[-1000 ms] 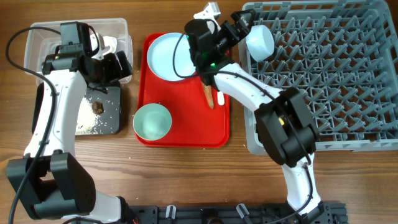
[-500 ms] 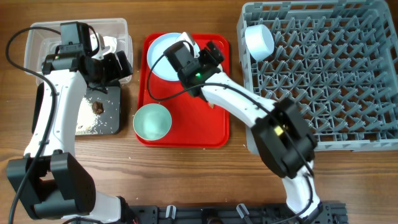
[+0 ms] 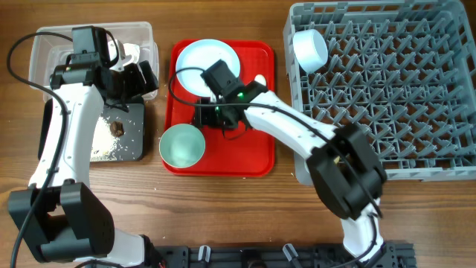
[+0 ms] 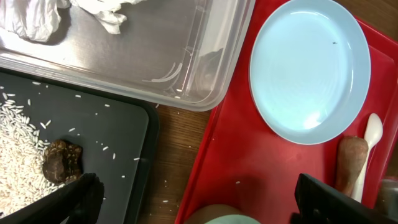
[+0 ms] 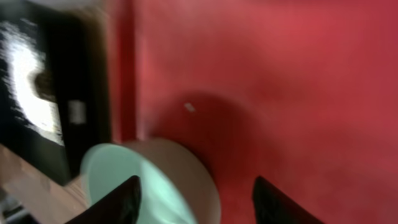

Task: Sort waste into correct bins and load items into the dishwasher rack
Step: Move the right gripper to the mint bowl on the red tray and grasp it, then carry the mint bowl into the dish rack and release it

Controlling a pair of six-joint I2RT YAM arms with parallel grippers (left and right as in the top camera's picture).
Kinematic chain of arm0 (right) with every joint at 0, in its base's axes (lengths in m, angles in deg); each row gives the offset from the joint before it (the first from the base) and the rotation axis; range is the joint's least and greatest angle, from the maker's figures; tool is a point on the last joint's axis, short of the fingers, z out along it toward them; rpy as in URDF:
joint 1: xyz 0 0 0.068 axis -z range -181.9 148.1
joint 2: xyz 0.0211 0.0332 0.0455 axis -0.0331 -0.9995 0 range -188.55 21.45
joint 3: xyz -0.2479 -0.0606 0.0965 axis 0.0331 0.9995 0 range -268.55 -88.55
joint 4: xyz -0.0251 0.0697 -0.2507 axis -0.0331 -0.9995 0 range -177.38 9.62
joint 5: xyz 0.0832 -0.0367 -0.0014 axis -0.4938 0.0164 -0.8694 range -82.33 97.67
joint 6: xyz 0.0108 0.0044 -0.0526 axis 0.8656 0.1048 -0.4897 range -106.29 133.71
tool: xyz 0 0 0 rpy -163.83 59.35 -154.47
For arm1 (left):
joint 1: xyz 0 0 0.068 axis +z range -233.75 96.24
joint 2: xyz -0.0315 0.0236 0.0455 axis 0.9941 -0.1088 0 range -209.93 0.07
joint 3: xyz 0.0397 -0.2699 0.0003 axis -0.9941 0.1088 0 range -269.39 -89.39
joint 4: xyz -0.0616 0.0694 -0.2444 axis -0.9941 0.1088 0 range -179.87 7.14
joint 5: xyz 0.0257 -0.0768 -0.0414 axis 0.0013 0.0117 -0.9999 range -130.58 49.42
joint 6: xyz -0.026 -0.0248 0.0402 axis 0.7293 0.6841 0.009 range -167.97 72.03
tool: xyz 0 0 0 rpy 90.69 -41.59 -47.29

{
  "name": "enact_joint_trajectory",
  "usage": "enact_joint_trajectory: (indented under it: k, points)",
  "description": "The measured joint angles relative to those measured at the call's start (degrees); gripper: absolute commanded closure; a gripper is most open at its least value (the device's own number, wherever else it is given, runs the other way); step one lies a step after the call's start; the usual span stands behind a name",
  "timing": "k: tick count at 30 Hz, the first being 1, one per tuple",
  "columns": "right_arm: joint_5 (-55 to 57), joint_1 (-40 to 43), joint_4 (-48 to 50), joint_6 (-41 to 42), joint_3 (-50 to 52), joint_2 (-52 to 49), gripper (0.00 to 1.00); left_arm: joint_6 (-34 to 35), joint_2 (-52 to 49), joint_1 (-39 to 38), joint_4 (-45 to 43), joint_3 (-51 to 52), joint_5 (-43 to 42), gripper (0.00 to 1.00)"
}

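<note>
Your right gripper point(image 3: 217, 119) has swung back from the dishwasher rack point(image 3: 387, 97), leaving the white bowl point(image 3: 310, 48) in its corner. It now hangs over the red tray point(image 3: 256, 156), fingers apart. Your left gripper point(image 3: 135, 80), also spread, hovers where the clear tub point(image 3: 44, 45) meets the black tray point(image 3: 134, 126). The pale blue plate point(image 4: 308, 68), light-teal bowl point(image 3: 182, 145), root point(image 4: 351, 165) and white spoon point(image 4: 372, 134) sit on the red tray.
</note>
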Motion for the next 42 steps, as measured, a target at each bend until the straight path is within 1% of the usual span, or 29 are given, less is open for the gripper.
enact_joint_trajectory:
  k: [3, 4, 5, 6, 7, 15, 19, 21, 22, 24, 27, 28, 31, 33, 34, 36, 39, 42]
  points:
    - [-4.6, 0.0, -0.7, 2.4, 0.6, -2.9, 0.60, 0.0, 0.0, 0.0, 0.0, 0.0, 0.0, 0.00]
    - [-5.2, 0.0, -0.8, 2.9, 0.7, -3.2, 0.62, 0.0, 0.0, 0.0, 0.0, 0.0, 0.0, 0.00]
    - [-5.8, 0.0, -0.8, 3.3, 0.7, -3.3, 0.66, 0.0, 0.0, 0.0, 0.0, 0.0, 0.0, 0.00]
    - [-6.3, 0.0, -0.8, 3.4, 0.7, -3.3, 0.82, 0.0, 0.0, 0.0, 0.0, 0.0, 0.0, 0.00]
    - [-6.7, 0.0, -0.9, 3.6, 0.7, -3.3, 0.96, 0.0, 0.0, 0.0, 0.0, 0.0, 0.0, 0.00]
    - [-7.6, 0.8, -1.9, 3.8, 0.7, -3.3, 0.96, 0.0, 0.0, 0.0, 0.0, 0.0, 0.0, 0.00]
    - [-6.9, 4.5, -5.3, 0.7, 0.8, -2.6, 0.96, 0.0, 0.0, 0.0, 0.0, 0.0, 0.0, 0.00]
    - [-4.3, 7.1, -6.6, -1.8, 1.1, 0.3, 0.96, 0.0, 0.0, 0.0, 0.0, 0.0, 0.0, 0.00]
    - [0.7, 9.6, -8.3, -3.8, 1.2, 6.0, 0.96, 0.0, 0.0, 0.0, 0.0, 0.0, 0.0, 0.00]
    - [7.9, 11.8, -10.7, -5.3, 1.2, 12.8, 0.96, 0.0, 0.0, 0.0, 0.0, 0.0, 0.0, 0.00]
    - [29.3, 14.6, -18.1, -6.8, 1.1, 26.0, 0.96, 0.0, 0.0, 0.0, -0.2, 0.0, 0.0, 0.00]
    - [39.2, 14.9, -21.8, -7.2, 1.0, 30.1, 0.96, 0.0, 0.0, 0.0, 0.0, 0.0, 0.0, 0.00]
    - [59.8, 15.0, -28.6, -7.6, 1.0, 36.5, 0.96, 0.0, 0.0, 0.0, 0.0, 0.0, 0.0, 0.00]
    - [71.3, 15.0, -31.9, -9.4, 1.0, 37.4, 0.96, 0.0, 0.0, 0.0, 0.0, 0.0, 0.0, 0.00]
    - [72.9, 15.0, -32.2, -10.7, 1.0, 37.2, 0.96, 0.0, 0.0, 0.0, 0.0, 0.0, 0.0, 0.00]
    - [80.0, 15.0, -31.4, -13.9, 0.9, 34.7, 0.96, 0.0, 0.0, 0.0, 0.0, 0.0, 0.0, 0.00]
    - [84.9, 15.0, -27.6, -23.4, 1.0, 29.0, 0.96, 0.0, 0.0, 0.0, 0.0, 0.0, 0.0, 0.00]
    - [89.5, 15.0, -23.3, -37.2, 1.0, 20.8, 0.96, 0.0, 0.0, 0.0, 0.0, 0.0, 0.0, 0.00]
